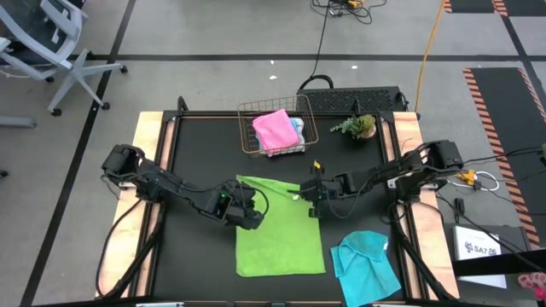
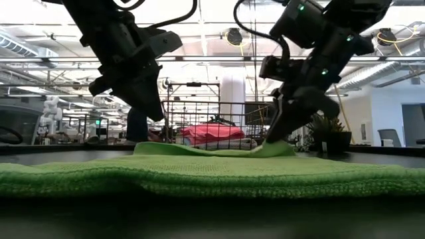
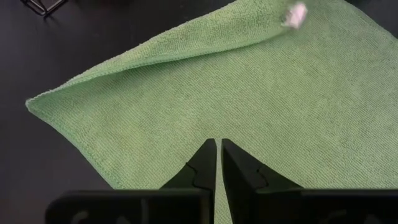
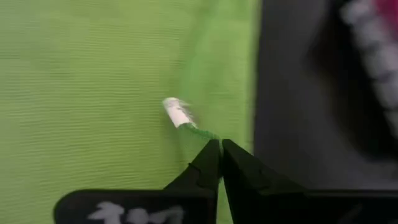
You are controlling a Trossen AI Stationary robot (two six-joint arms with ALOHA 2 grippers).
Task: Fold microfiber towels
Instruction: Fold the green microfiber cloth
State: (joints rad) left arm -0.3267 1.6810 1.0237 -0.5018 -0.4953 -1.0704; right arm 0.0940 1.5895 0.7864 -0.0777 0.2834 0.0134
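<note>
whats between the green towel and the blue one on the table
Nothing: the high view shows bare black table between the green towel and the blue towel.

You see: right gripper fingers pressed together, tips pinching the green towel at its edge | white tag lies just beside the tips | towel fills most of the frame | black table borders it | blurred pink and white shapes at the corner
</note>
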